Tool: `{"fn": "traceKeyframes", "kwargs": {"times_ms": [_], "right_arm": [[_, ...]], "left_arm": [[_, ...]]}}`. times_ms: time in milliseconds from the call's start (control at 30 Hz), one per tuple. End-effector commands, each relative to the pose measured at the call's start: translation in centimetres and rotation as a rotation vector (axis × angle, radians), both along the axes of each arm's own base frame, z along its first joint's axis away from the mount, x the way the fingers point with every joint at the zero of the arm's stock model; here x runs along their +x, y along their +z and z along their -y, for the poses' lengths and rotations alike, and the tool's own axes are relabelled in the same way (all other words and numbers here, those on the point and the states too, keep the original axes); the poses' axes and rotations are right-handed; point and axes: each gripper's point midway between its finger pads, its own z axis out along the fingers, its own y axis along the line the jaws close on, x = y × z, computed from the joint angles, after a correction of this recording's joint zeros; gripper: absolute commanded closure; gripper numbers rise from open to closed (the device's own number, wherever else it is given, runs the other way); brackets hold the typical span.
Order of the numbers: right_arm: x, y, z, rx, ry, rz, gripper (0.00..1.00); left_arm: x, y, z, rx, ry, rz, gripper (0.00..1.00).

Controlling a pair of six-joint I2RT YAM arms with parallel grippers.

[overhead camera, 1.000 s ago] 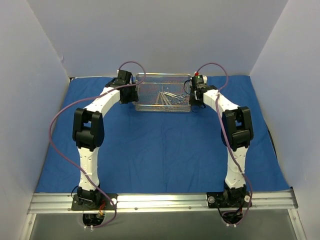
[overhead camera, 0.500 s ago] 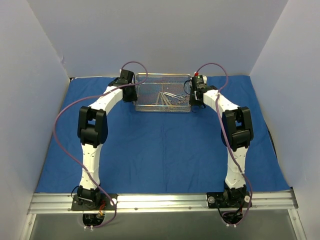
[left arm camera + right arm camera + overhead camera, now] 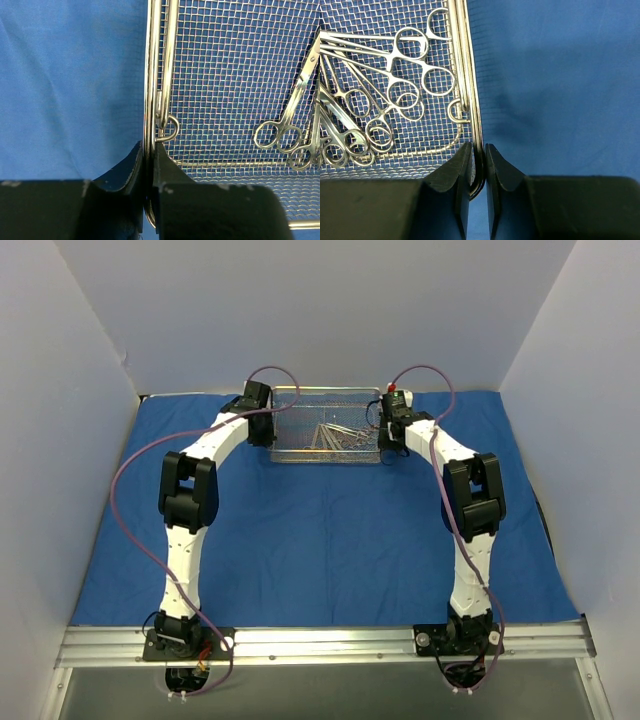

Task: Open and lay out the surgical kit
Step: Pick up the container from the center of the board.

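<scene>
The silver wire-mesh tray (image 3: 325,390) stands at the back centre on the spread royal-blue cloth (image 3: 320,530). Several steel ring-handled instruments (image 3: 335,435) lie piled inside it. My left gripper (image 3: 268,427) is shut on the tray's left end rim (image 3: 149,100), one finger (image 3: 125,167) outside and one inside the mesh wall. My right gripper (image 3: 385,430) is shut on the right end rim (image 3: 470,90), its fingers (image 3: 452,172) straddling the wire. Ring handles (image 3: 405,90) lie close to that end. A pair of ring handles (image 3: 277,135) shows in the left wrist view.
White walls (image 3: 60,440) close in the table on the left, back and right. An aluminium rail (image 3: 320,642) carrying both arm bases runs along the near edge. Purple cables (image 3: 125,490) loop off each arm. The cloth (image 3: 555,85) lies flat around the tray.
My left arm has shifted right to the tray's left end, and its jaws have shut on the rim. The right arm and the tray have not moved.
</scene>
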Motion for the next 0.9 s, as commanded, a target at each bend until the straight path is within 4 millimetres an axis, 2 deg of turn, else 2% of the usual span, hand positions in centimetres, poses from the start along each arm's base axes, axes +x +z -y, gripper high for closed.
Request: {"fn": "traceKeyframes", "kwargs": {"times_ms": [0,167,200,300,400,567,600,833,867], "right_arm": [[-0.4,-0.4,1.3,-0.087,0.003,-0.01,1.0],[-0.3,-0.1,2.4,-0.096,-0.029,0.001,1.0],[-0.3,-0.1,2.6,-0.095,-0.035,0.001,1.0],[-0.4,-0.3,3.6,-0.104,-0.057,-0.004,1.0],[-0.4,-0.1,4.4,-0.116,-0.071,0.002,1.0],[-0.2,1.8,5.2,-0.14,-0.096,0.051,1.0],[0.0,2.8,5.1,-0.13,-0.099,0.074,1.0],[-0.3,6.5,4.3,-0.102,-0.099,0.171,1.0],[-0.5,7.2,3.7,-0.097,-0.088,0.185,1.0]], "left_arm": [[1.9,2.1,1.0,-0.039,-0.022,0.077,0.98],[2.9,2.5,2.2,-0.035,-0.059,0.109,0.98],[2.9,1.9,2.5,-0.035,-0.062,0.097,0.98],[3.2,1.8,3.4,-0.056,-0.073,0.095,0.98],[3.3,2.4,4.0,-0.063,-0.081,0.104,0.98],[3.6,5.8,3.4,-0.049,-0.071,0.175,0.98],[3.6,7.2,3.2,-0.045,-0.064,0.203,0.98],[3.3,12.0,1.0,-0.011,-0.031,0.319,0.98],[3.2,13.3,0.4,-0.012,-0.023,0.344,0.98]]}}
